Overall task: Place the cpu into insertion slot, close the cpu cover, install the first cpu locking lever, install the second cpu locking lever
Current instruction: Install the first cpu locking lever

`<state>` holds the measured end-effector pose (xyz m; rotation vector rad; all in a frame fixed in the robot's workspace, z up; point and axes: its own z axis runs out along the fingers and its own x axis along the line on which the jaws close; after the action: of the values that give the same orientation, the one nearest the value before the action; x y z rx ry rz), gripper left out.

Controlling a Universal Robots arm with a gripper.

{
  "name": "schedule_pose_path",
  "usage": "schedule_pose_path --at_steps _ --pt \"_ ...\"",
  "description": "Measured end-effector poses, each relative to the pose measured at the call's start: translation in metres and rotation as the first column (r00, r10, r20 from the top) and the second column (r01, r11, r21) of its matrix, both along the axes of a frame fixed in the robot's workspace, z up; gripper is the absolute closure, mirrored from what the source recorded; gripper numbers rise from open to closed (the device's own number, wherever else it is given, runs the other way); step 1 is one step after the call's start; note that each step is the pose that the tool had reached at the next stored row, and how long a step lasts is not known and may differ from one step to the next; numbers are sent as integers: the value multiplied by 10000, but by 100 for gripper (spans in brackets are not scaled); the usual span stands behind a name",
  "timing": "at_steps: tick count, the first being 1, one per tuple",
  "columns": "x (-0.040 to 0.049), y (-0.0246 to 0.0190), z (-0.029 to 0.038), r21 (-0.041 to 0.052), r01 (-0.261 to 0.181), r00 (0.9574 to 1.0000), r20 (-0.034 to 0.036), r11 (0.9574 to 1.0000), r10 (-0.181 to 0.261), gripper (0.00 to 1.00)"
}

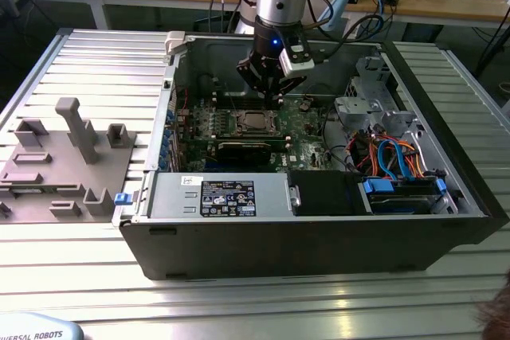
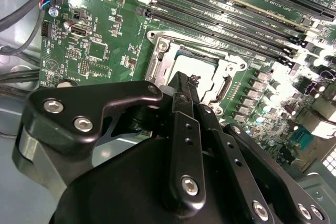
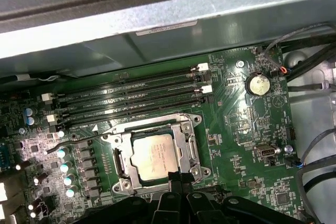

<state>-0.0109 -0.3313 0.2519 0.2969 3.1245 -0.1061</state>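
Ribbed aluminium table (image 1: pixel 80 276) carries an open computer case (image 1: pixel 239 236) in the exterior view, with wooden benches behind. The arm reaches into the case and its gripper (image 1: pixel 273 95) hangs just above the far edge of the insertion slot (image 1: pixel 239 111), fingers drawn together to a point. The cpu (image 1: pixel 255 123) sits in that slot. A long black card (image 1: pixel 247 149) lies just beside the slot on its near side. A labelled power supply (image 1: pixel 227 197) is nearer again. Blue cables (image 1: pixel 390 157) are well off to the exterior view's right of the slot, and a grey fixture (image 1: pixel 72 157) stands outside the case, far to the exterior view's left.

In the second wrist view the gripper (image 2: pixel 187 81) is clenched, with nothing visible between its tips, which hover over the slot. Its black body hides much of the cpu cover (image 2: pixel 157 61); a strip of the cpu (image 2: pixel 205 66) shows through the window. Memory slots (image 2: pixel 236 19) run just beyond.

In the first wrist view the gripper (image 3: pixel 174 176) pokes in at the slot's edge, touching or nearly touching the cover; which, I cannot tell. The cpu (image 3: pixel 155 156) lies flat in the slot (image 3: pixel 122 183), with the cpu cover (image 3: pixel 182 139) down around it. A thin locking lever (image 3: pixel 94 139) runs from the cover out past the slot; whether it is latched is unclear. Memory slots (image 3: pixel 131 95) lie just beside the slot, and a coin battery (image 3: pixel 255 84) is well apart
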Motion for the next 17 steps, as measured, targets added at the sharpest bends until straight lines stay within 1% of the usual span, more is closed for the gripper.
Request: schedule_pose_path --at_steps 17 --pt "0 0 0 -1 -129 9999 0 9999 129 89"
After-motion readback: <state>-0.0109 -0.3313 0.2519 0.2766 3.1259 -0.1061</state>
